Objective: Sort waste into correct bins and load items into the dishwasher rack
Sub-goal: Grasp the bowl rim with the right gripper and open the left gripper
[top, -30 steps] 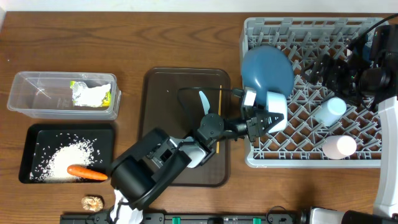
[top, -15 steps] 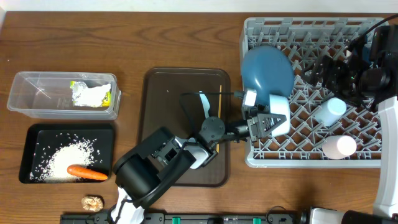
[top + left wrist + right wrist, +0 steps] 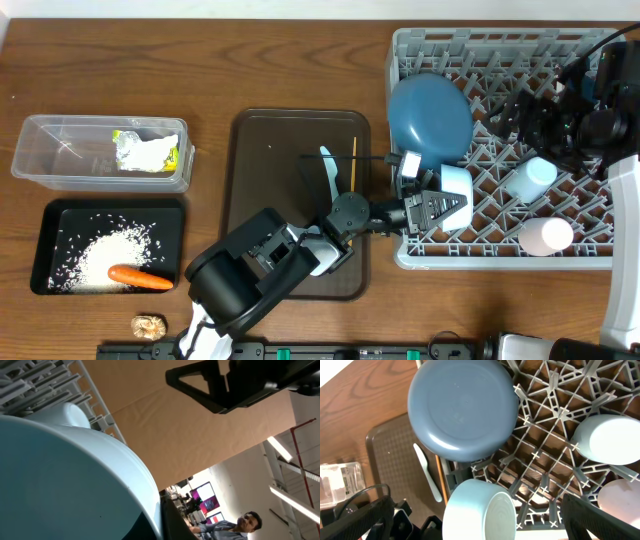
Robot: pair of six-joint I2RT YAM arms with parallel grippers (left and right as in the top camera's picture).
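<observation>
My left gripper (image 3: pixel 425 208) is shut on the small white bowl (image 3: pixel 456 190), holding it on its side over the front left part of the grey dishwasher rack (image 3: pixel 500 50). The bowl fills the lower left of the left wrist view (image 3: pixel 65 475) and shows in the right wrist view (image 3: pixel 480 512). In the rack, the blue plate (image 3: pixel 430 115) leans at the left, with the light blue cup (image 3: pixel 530 178) and pink cup (image 3: pixel 545 236) at the right. My right gripper (image 3: pixel 525 115) hangs open and empty above the rack. The pale blue knife (image 3: pixel 328 165) and chopstick (image 3: pixel 353 160) lie on the brown serving tray (image 3: pixel 270 150).
The clear tub (image 3: pixel 60 150) at the far left holds the wrapper (image 3: pixel 145 152). The black tray (image 3: pixel 60 215) below it holds rice (image 3: pixel 105 255) and the carrot (image 3: pixel 140 278). The brown food lump (image 3: pixel 150 325) lies on the table by the front edge.
My left gripper has carried the white bowl a little to the right and toward the front, further over the rack. The right arm has not moved.
</observation>
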